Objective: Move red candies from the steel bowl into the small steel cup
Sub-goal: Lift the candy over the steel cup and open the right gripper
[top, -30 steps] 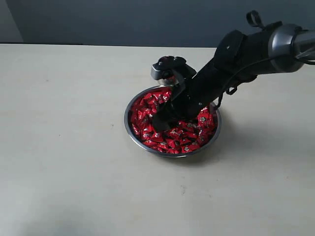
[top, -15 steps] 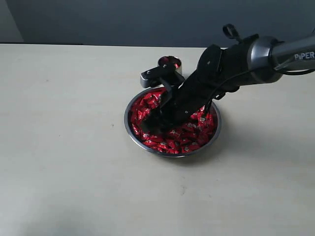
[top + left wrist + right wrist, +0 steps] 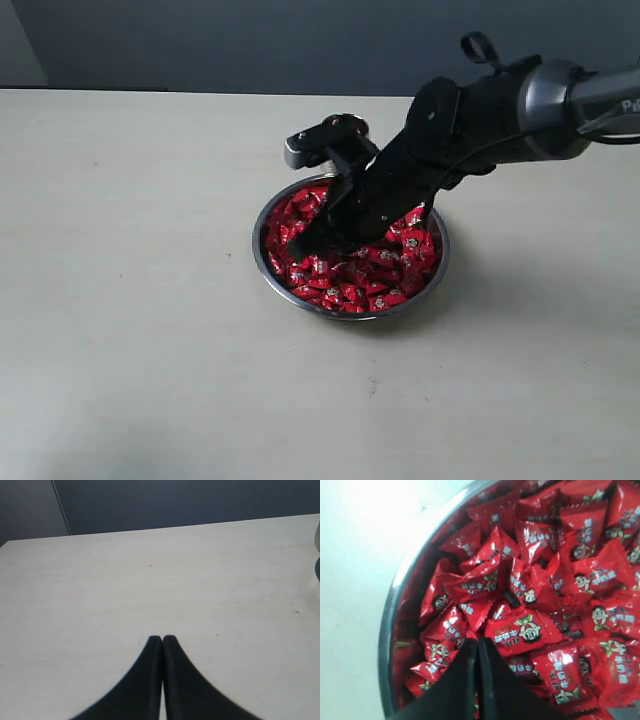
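The right arm slants down from the upper right of the exterior view, its dark forearm lying across the steel bowl [image 3: 257,250] and its wrist tilted steeply. The right gripper [image 3: 303,243] has its tip at the bowl's left side, just over the red candies [image 3: 352,282]. In the right wrist view its fingers [image 3: 465,670] are pressed flat against each other, and no wrapper shows between them. The left gripper [image 3: 162,640] hangs over the bare table [image 3: 150,580], fingers likewise pressed together and holding nothing. There is one bowl, heaped with dozens of candies, too many to count. One small steel cup [image 3: 347,120] stands just behind the bowl, mostly hidden by the wrist.
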Available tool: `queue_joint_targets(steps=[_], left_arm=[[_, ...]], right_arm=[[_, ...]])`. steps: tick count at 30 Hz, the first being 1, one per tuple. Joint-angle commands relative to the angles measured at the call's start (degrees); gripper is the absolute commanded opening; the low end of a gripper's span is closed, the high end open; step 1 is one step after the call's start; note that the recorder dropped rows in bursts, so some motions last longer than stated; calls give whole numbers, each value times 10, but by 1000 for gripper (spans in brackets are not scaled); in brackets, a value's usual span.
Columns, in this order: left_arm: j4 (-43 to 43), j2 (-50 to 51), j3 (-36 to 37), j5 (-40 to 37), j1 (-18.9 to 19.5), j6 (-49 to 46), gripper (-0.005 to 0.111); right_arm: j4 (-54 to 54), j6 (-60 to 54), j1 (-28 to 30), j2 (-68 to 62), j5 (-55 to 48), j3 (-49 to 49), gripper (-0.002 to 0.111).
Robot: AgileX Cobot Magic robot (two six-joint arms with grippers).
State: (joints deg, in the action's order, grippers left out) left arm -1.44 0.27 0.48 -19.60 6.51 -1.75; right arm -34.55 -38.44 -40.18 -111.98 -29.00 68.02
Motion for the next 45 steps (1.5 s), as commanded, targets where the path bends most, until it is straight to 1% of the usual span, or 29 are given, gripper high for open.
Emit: queue_joint_targets(steps=[1, 4, 8, 10, 12, 21, 25, 31, 37, 45], left_arm=[[-1, -3, -5, 3, -3, 1, 0], [-1, -3, -5, 3, -3, 1, 0], [-1, -3, -5, 3, -3, 1, 0], [-1, -3, -5, 3, -3, 1, 0], [-1, -3, -5, 3, -3, 1, 0], [-1, -3, -5, 3, -3, 1, 0], [-1, -3, -5, 3, -3, 1, 0], [-1, -3, -5, 3, -3, 1, 0], [-1, -3, -5, 3, -3, 1, 0], [-1, -3, -5, 3, -3, 1, 0]], right_arm=[[9, -1, 2, 53, -7, 3, -1], [23, 1, 2, 85, 8, 3, -1], [53, 16, 2, 100, 81, 3, -1], [56, 21, 11, 96, 114, 11, -1], [57, 23, 26, 84, 123, 29, -1], [56, 23, 94, -27, 116, 162, -1], [56, 23, 107, -78, 114, 222, -1], [59, 20, 110, -148, 82, 296, -1], [62, 20, 110, -190, 81, 333, -1], [75, 20, 115, -198, 79, 339, 0]])
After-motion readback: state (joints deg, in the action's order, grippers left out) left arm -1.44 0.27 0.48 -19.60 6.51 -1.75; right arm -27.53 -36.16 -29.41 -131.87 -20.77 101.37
